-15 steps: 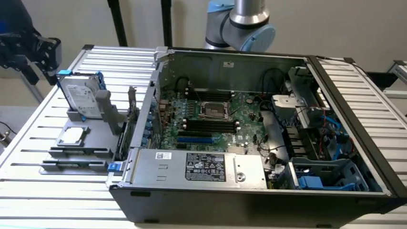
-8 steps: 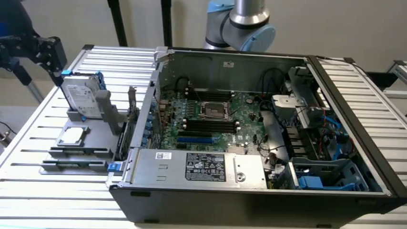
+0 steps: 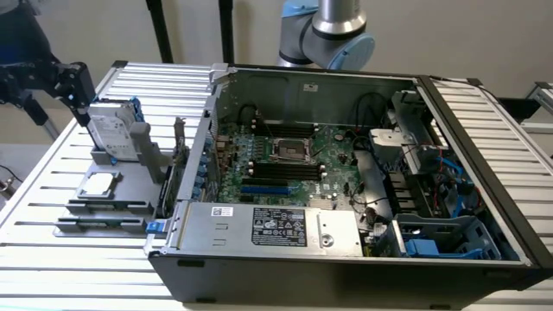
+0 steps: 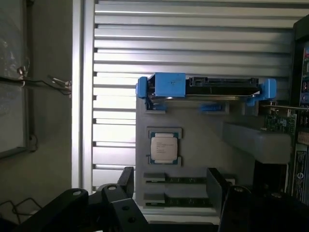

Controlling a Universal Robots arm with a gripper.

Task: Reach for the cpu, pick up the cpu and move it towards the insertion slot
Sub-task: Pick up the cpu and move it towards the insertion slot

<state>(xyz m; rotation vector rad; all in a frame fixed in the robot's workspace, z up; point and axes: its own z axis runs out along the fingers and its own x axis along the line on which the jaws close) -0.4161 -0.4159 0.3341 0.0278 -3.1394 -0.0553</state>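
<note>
The cpu lies flat, metal face up, in a recess of the grey tray on the slatted table, to the exterior view's left of the case. It is square, so it has no long axis, and its edges run parallel to the tray's. The gripper hangs over the cpu's part of the tray, short of the drive. Its fingers are spread wide and hold nothing. The slot sits inside the case, well apart from the cpu.

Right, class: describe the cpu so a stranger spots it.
Beside the open computer case, at the exterior view's left, sits a grey holder. The cpu lies flat in it between the blue-bracketed hard drive and the memory sticks: the only small silver square.
</note>
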